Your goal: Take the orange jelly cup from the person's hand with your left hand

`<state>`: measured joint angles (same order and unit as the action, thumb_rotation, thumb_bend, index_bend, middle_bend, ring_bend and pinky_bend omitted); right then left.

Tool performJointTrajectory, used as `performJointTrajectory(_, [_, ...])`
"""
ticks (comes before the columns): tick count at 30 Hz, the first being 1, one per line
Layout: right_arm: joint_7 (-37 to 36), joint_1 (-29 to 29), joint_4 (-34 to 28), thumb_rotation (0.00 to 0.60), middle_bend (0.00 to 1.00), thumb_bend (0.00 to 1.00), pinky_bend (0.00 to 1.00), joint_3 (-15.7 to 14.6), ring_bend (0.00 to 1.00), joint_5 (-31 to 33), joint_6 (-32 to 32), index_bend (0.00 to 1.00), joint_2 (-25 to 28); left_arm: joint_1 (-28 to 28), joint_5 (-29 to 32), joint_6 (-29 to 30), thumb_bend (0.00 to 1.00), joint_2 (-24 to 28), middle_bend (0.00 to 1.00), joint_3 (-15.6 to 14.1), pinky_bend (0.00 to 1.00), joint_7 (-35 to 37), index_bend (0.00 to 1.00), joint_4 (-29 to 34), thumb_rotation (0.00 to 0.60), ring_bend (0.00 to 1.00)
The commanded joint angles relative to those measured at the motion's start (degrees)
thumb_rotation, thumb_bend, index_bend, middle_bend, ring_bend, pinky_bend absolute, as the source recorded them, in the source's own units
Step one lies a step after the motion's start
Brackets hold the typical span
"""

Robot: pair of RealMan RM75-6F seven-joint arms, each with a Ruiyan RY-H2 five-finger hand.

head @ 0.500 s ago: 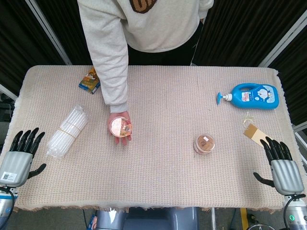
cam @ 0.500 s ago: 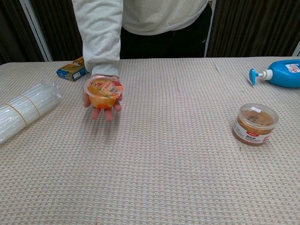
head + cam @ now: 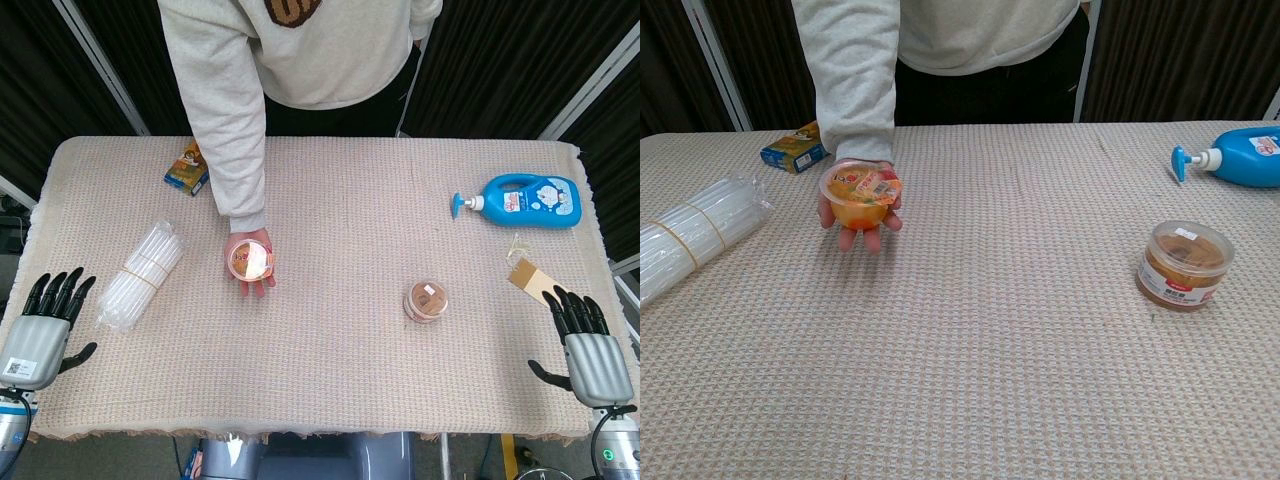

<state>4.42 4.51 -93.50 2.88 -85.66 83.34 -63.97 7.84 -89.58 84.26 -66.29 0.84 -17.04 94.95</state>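
Tabletop [image 3: 330,200]: covered by beige woven cloth.
Orange jelly cup [image 3: 860,196]: held in person's hand [image 3: 251,270].
Left hand [image 3: 42,330]: near-left corner, fingers spread, released.
Right hand [image 3: 585,352]: near-right corner, fingers spread, released.

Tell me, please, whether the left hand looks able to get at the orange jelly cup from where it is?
Probably yes: the left hand is open, the orange jelly cup sits exposed on the person's palm; only the bundle of clear tubes lies partly between.

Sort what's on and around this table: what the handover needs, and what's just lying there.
Needed:
orange jelly cup
person's hand holding it
left hand, open at the table edge

Lying about:
bundle of clear tubes
small box
brown-lidded tub
blue pump bottle
tan tag
right hand, idle
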Motion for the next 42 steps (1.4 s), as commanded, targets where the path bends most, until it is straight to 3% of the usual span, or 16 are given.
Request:
performJointTrajectory(1, [0.3,0.1,0.0,0.6,0.0,0.09,0.0,0.0,0.0,0.1,-0.2,0.05,-0.2,0.7,1.3,-1.5,0.2,0.9,0.0,0.5,0.0,-1.2,0.04,1.2,0.6,0.0])
performJointTrajectory(9, [0.7,0.3,-0.1,0.6,0.0,0.09,0.0,-0.1,0.0,0.0,-0.5,0.05,-0.3,6.5,8.6,-9.7,0.2,4.3,0.0,5.4,0.04,-4.7,0.12,10.2,0.6,0.0])
performJointTrajectory(16, [0.0,0.3,-0.2,0.6,0.0,0.09,0.0,-0.3,0.0,-0.1,-0.8,0.05,0.1,17.7,24.6,-20.5,0.21,4.2,0.0,13.3,0.08,-16.7,0.12,16.1,0.6,0.0])
performJointTrajectory(21, [-0.3,0.3,-0.1,0.6,0.0,0.09,0.0,-0.4,0.0,-0.2,-0.9,0.05,0.3,25.8,37.4,-25.1,0.22,1.1,0.0,15.7,0.08,-27.2,0.12,16.1,0.6,0.0])
performJointTrajectory(28, [-1.1,0.3,-0.3,0.6,0.0,0.09,0.0,-0.6,0.0,-0.2,-1.2,0.05,0.8,36.1,54.2,-25.2,0.23,-4.9,0.0,15.6,0.07,-40.6,0.11,13.6,0.6,0.0])
performJointTrajectory(34, [-1.8,0.3,-0.2,0.6,0.0,0.09,0.0,-0.8,0.0,-0.5,-1.3,0.05,1.1,44.9,67.5,-20.4,0.24,-11.1,0.0,15.6,0.07,-49.6,0.1,12.0,0.6,0.0])
performJointTrajectory(42, [-2.6,0.2,-0.4,0.6,0.0,0.1,0.0,-0.9,0.0,-0.3,-1.5,0.05,1.4,51.1,75.7,-17.9,0.24,-16.8,0.0,16.1,0.04,-51.7,0.09,7.8,0.6,0.0])
